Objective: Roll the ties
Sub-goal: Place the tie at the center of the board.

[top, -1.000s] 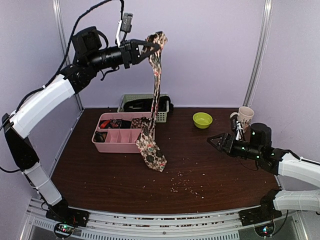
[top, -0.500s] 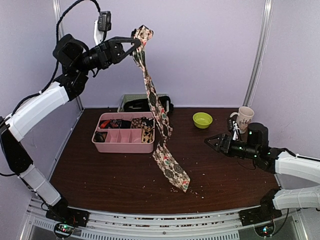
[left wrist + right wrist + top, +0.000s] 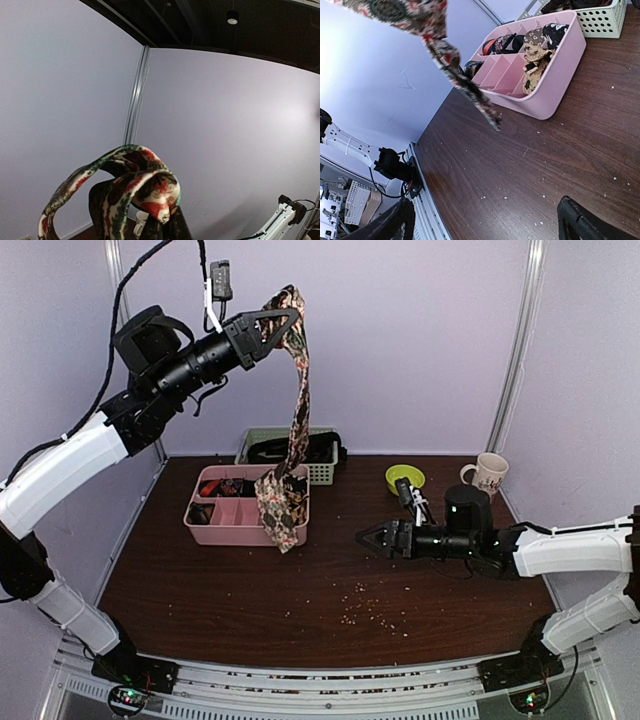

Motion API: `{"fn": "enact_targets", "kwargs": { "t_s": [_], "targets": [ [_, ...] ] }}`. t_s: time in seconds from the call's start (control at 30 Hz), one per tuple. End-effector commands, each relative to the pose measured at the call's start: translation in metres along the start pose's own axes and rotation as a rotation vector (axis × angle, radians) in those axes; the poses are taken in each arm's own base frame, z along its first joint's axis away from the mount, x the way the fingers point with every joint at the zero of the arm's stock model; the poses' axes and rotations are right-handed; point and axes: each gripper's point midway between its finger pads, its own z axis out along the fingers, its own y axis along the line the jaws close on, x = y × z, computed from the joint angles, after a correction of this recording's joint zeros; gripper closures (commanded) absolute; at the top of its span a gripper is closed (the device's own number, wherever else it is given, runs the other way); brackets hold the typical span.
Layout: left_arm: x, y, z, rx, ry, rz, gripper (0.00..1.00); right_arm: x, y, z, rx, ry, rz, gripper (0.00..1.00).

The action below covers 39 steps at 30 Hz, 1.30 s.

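Rolling unstarted: left fingers (image 3: 262, 320) pinch one unrolled tie (image 3: 297, 410) high above bench (image 3: 230, 590); right fingers (image 3: 375, 538) spread, empty; pink tray (image 3: 235, 527) holds bundled ties (image 3: 535, 47).

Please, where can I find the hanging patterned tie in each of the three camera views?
Top external: the tie hangs from top centre, its wide end in front of the pink tray.
Left wrist: the tie is looped at the bottom, left of centre.
Right wrist: the tie is at top left, trailing down toward the centre.
Shared landmark: the pink tray, in the top and right wrist views only.
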Motion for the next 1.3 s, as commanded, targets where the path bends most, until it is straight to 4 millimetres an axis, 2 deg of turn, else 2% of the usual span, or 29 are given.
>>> {"fn": "enact_targets", "kwargs": {
  "t_s": [0.0,0.17,0.4,0.53,0.77,1.0,1.1,1.17,1.27],
  "targets": [
    [-0.028,0.008,-0.002,-0.077,-0.07,0.069,1.0,-0.031,0.016,0.016,-0.018,-0.106,-0.108,0.0],
    [-0.03,0.008,0.008,-0.056,-0.079,0.048,1.0,-0.039,0.028,0.036,-0.021,-0.137,-0.208,0.0],
    [-0.032,0.002,0.017,-0.03,-0.092,0.04,1.0,-0.027,0.017,0.066,0.083,-0.098,-0.314,0.01],
    [-0.033,-0.001,0.017,-0.022,-0.092,0.042,1.0,-0.018,0.022,0.064,0.079,-0.084,-0.352,0.0],
    [-0.029,-0.004,0.017,-0.006,-0.076,0.045,1.0,-0.025,0.034,0.047,0.064,-0.114,-0.432,0.0],
    [-0.03,-0.009,0.018,0.026,-0.087,0.04,1.0,-0.025,0.043,0.069,0.026,-0.038,-0.513,0.0],
    [-0.034,-0.015,0.019,0.06,-0.101,0.03,1.0,-0.021,0.038,0.082,0.031,-0.02,-0.53,0.0],
    [-0.037,-0.018,0.019,0.072,-0.111,0.028,1.0,-0.017,0.033,0.087,0.041,0.004,-0.541,0.09],
    [-0.04,-0.013,0.018,0.04,-0.12,0.028,1.0,-0.009,0.032,0.088,0.031,0.047,-0.537,0.44]
  ]
}}
